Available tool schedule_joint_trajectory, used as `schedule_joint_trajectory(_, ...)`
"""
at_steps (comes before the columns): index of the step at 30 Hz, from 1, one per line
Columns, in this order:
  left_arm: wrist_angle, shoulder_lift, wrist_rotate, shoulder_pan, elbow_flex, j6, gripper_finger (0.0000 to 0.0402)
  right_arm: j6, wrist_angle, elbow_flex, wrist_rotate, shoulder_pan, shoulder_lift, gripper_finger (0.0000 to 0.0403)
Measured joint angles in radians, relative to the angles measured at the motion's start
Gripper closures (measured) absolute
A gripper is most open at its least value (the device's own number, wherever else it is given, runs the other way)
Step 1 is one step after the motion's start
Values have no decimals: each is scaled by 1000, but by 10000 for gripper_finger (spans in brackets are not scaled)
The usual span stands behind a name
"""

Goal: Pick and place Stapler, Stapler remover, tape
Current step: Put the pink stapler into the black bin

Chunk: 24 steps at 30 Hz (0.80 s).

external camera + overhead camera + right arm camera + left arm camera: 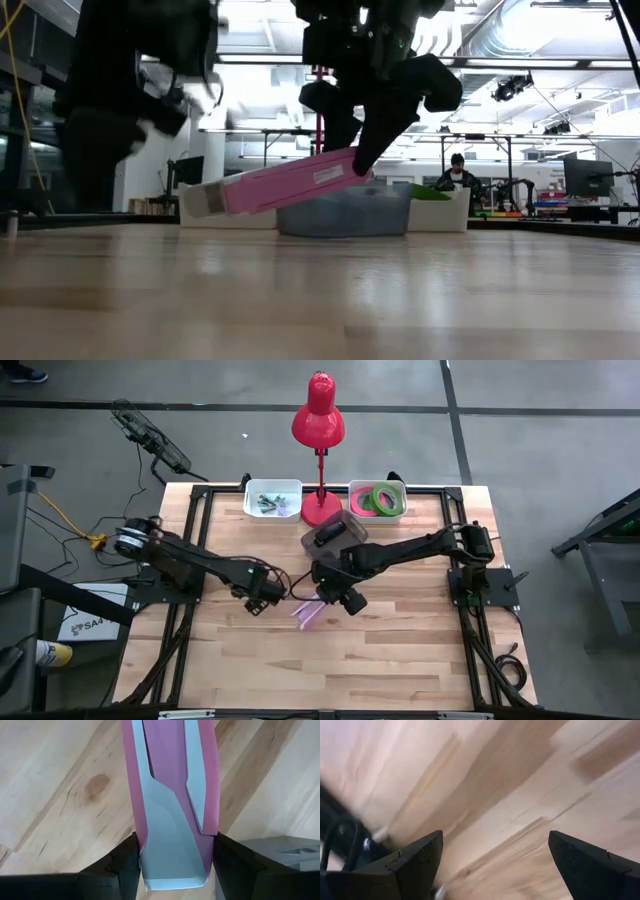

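A pink stapler with a grey metal underside (308,612) (285,185) (172,795) hangs tilted in the air over the middle of the table. My right gripper (338,600) (365,150) (175,865) is shut on one end of it. My left gripper (262,596) (496,837) is open just to the left of the stapler, above bare wood, with nothing between its fingers. Green and pink tape rings (381,499) lie in a white bin at the far edge. Small stapler removers (270,502) lie in another white bin. My right gripper pinches the stapler's end (172,870) between its two fingers (127,862), which lie across its width. The fingers come from above, slanting down (375,135). The stapler is lifted clear of the table, its held end high and its free end (200,200) tipped lower.
A red desk lamp (318,420) stands at the far edge between the two bins, with its base (320,512). A grey tray (333,535) sits just behind my right gripper. Bare wood (330,660) stretches toward the near edge. A person sits far back in the room (457,172).
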Motion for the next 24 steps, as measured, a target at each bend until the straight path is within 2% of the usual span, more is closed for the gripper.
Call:
schedule_joint_trajectory(7, 70, -248, -173, -29, 0, 56, 46, -1, 3, 0, 42, -2, 0, 207)
schedule_joint_trajectory(11, 201, -399, -272, -47, -38, 147, 46, -8, 6, 0, 42, -9, 0, 207)
schedule_joint_trajectory(17, 566, -641, -286, -44, -280, 367, 46, -11, 20, 0, 46, -22, 0, 207)
schedule_joint_trajectory(24, 920, -930, -276, -44, -608, 479, 46, -11, 64, 2, 103, -24, -36, 207)
